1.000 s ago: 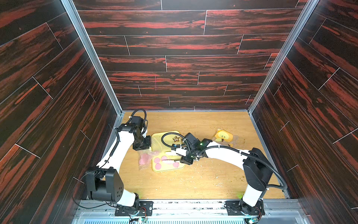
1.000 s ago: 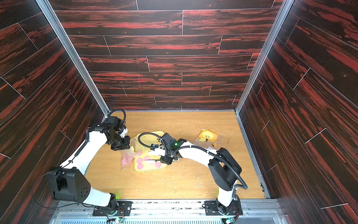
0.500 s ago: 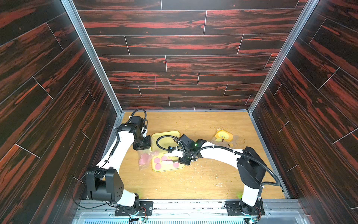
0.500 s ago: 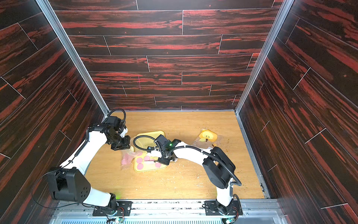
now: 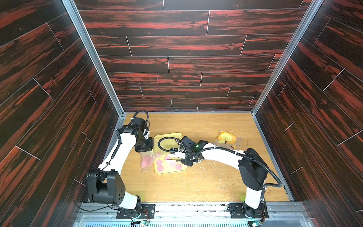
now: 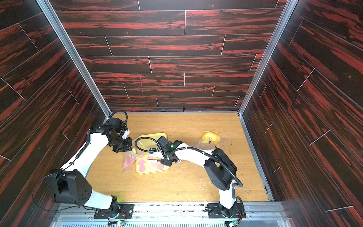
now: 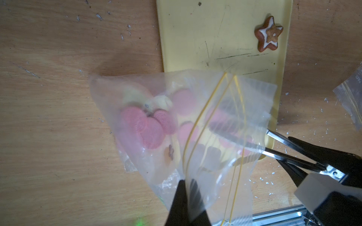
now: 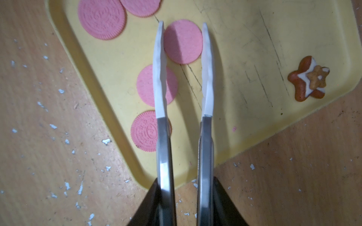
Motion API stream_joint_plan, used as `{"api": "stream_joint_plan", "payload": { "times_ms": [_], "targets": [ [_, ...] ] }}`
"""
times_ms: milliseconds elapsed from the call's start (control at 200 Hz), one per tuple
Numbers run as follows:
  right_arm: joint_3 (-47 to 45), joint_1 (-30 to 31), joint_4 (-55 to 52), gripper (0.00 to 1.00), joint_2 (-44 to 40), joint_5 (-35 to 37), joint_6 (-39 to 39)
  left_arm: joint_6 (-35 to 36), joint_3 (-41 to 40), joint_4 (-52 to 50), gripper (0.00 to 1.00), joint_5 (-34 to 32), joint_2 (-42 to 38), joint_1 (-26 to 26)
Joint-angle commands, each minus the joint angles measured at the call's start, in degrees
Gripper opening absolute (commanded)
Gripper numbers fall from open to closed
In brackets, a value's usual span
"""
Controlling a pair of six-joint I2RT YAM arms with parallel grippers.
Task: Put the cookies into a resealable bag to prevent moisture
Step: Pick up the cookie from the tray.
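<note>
My left gripper (image 7: 189, 182) is shut on the edge of the clear resealable bag (image 7: 156, 117), holding its mouth up beside the yellow tray (image 5: 169, 172). Pink cookies (image 7: 148, 131) lie inside the bag. Several more pink cookies (image 8: 100, 18) lie flat on the tray (image 8: 235, 97). My right gripper (image 8: 183, 24) reaches over the tray with its long white-tipped fingers (image 8: 160, 58) narrowly apart. One plain cookie (image 8: 183, 42) lies flat between the tips, close to both. In both top views the bag (image 5: 146, 161) (image 6: 128, 160) hangs under the left gripper (image 5: 144, 151).
A brown star-shaped biscuit with white icing (image 8: 309, 80) sits near the tray's far corner. A second clear bag holding something yellow (image 5: 225, 138) lies at the back right. White crumbs are scattered on the wooden table (image 5: 196, 182). Dark walls close in on three sides.
My right arm is still over the tray and its fingers have narrowed around one cookie. The left arm and the bag have stayed where they were.
</note>
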Motion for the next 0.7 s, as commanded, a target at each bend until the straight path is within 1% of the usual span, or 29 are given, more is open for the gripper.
{"api": "stream_joint_plan", "payload": {
  "times_ms": [0,150,225,311,451,531,591,691],
  "targets": [
    [-0.08,-0.03,1.00,0.39,-2.78,-0.76,0.12,1.00,0.69,-1.32,0.00,0.39,-0.09,0.30],
    [-2.57,-1.45,2.36,0.39,-7.66,-1.27,0.98,1.00,0.56,-1.21,0.00,0.36,-0.11,0.30],
    [-4.63,-2.20,2.55,0.40,-10.90,-2.82,1.11,1.02,0.53,-1.21,0.00,0.65,-0.10,0.34],
    [-7.16,-2.82,2.40,0.40,-14.24,-1.80,1.50,1.03,0.35,-1.21,0.00,0.41,-0.37,0.34],
    [-10.01,-6.02,1.75,0.40,-19.80,-0.75,2.46,0.90,0.19,-1.04,0.00,0.72,-0.37,0.34],
    [-10.16,-6.76,2.51,0.40,-23.31,-2.80,2.39,0.92,0.16,-0.99,0.00,0.91,-0.16,0.33],
    [-9.48,-6.80,3.47,0.40,-25.31,-5.66,1.96,0.92,0.25,-1.03,0.00,0.98,-0.11,0.33],
    [-7.22,-6.69,5.16,0.40,-25.35,-11.67,1.12,0.83,0.41,-0.97,0.00,1.06,-0.11,0.33]
  ]
}}
